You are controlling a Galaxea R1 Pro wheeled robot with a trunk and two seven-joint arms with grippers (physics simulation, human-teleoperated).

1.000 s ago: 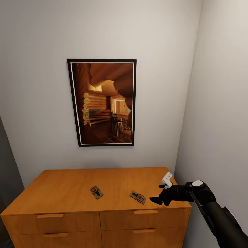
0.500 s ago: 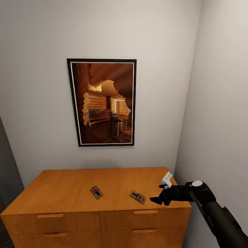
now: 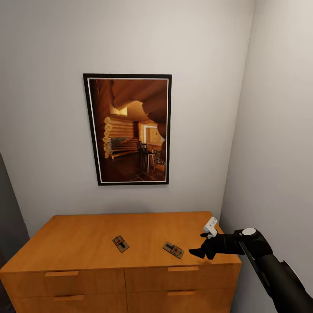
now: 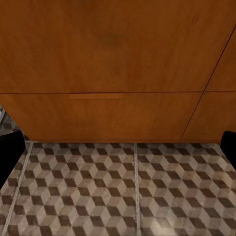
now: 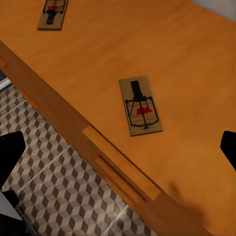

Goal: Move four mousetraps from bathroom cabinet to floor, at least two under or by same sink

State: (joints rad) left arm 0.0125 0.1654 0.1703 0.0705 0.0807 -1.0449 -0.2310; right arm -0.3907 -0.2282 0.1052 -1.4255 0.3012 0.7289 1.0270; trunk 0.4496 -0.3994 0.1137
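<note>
Two mousetraps lie flat on the top of the cabinet (image 3: 87, 237), apart from each other. The nearer mousetrap (image 3: 173, 250) sits close to the cabinet's front edge, a short way in from its right end; the farther mousetrap (image 3: 121, 243) lies nearer the middle of the top. I see no others from here.

My right gripper (image 3: 201, 244) hangs over the right end of the cabinet top, just beside the nearer trap and not touching it. Its fingers stand apart, with nothing between them. In the left wrist view the left gripper (image 4: 118, 150) points at a cabinet drawer front and the bathroom floor (image 4: 123, 196); its finger tips show far apart at the two sides, empty.

Handling judgement: each trap looks like a thin, stiff, light wooden board carrying a wire bar and a red mark (spring parts I would rather not press). Lying flush on the smooth top, it offers little height. I would pinch across the board's two long edges, clear of the wire.

Surface and room: glossy orange-brown wood, probably slippery, so the board may skate when nudged. A framed picture (image 3: 128, 129) hangs on the pale wall above the cabinet; a side wall stands close against the cabinet's right end, leaving my arm little room.
</note>
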